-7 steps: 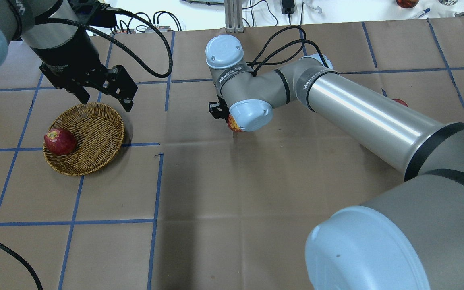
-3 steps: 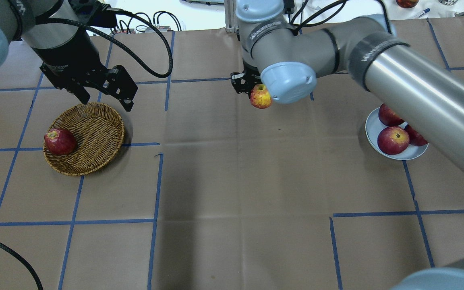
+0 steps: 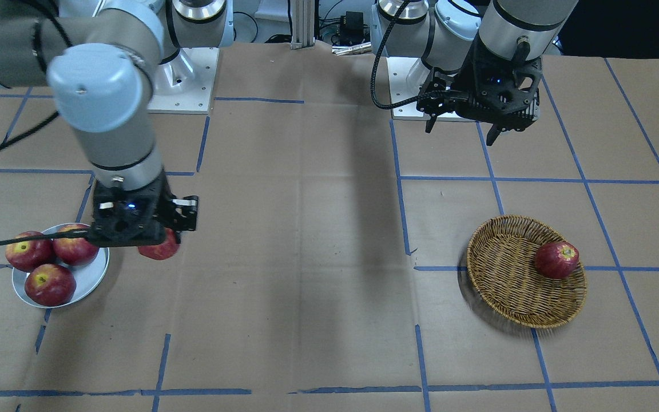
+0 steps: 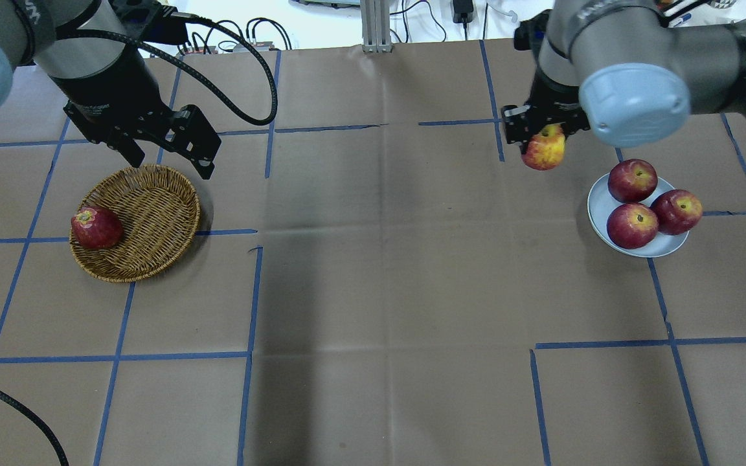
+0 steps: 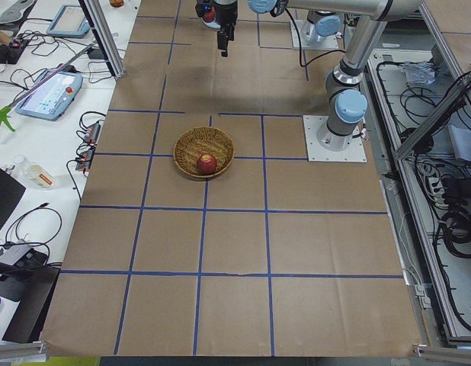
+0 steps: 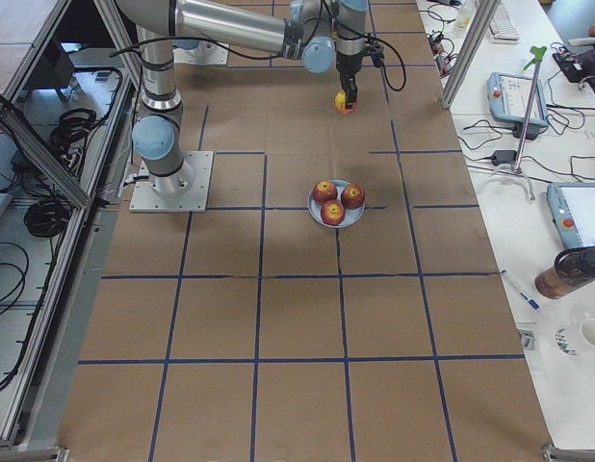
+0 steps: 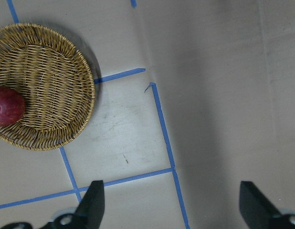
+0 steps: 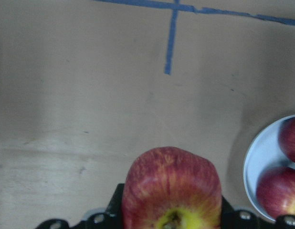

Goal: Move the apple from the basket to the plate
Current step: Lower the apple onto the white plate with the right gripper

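While the right gripper is clamped on the apple, we see the fruit hanging clear of the brown paper table, its yellow stem patch facing up between the two black fingers. From the right wrist camera the apple sits squarely between the jaws, with the plate off to one side. So the apple is near the plate's rim, on the side toward the table's middle, and not above the plate. Three darker red apples lie close together on the plate. Well apart from all this, the left gripper hangs above the table near the basket, its jaws spread wide and holding nothing. One dark red apple rests inside the basket against its woven wall.
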`<move>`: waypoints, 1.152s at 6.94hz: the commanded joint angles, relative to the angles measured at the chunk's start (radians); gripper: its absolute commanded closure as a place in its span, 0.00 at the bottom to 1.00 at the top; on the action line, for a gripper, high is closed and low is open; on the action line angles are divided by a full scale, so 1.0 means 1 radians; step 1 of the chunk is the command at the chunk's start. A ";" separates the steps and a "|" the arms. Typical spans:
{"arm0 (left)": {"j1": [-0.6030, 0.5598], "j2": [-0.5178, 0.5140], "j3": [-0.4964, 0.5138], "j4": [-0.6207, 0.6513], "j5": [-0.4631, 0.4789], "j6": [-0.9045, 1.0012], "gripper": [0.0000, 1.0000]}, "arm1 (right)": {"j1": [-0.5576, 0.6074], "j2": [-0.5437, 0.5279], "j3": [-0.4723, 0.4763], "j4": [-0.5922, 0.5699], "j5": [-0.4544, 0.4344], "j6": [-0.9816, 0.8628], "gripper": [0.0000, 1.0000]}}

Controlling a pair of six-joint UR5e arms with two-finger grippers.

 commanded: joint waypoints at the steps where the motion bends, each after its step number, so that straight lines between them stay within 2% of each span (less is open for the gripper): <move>1: 0.000 0.000 0.000 0.001 0.000 0.000 0.01 | -0.199 -0.041 0.062 -0.002 0.004 -0.145 0.44; 4: 0.000 0.001 0.000 0.000 0.000 0.000 0.01 | -0.369 -0.021 0.071 -0.024 0.042 -0.389 0.44; 6: 0.000 0.000 0.000 0.001 0.000 0.000 0.01 | -0.390 0.052 0.111 -0.122 0.082 -0.425 0.44; 7: 0.000 0.000 0.000 0.001 0.000 0.000 0.01 | -0.390 0.060 0.134 -0.135 0.104 -0.425 0.44; 8: 0.000 0.000 0.000 0.001 0.000 0.000 0.01 | -0.390 0.068 0.166 -0.219 0.104 -0.425 0.44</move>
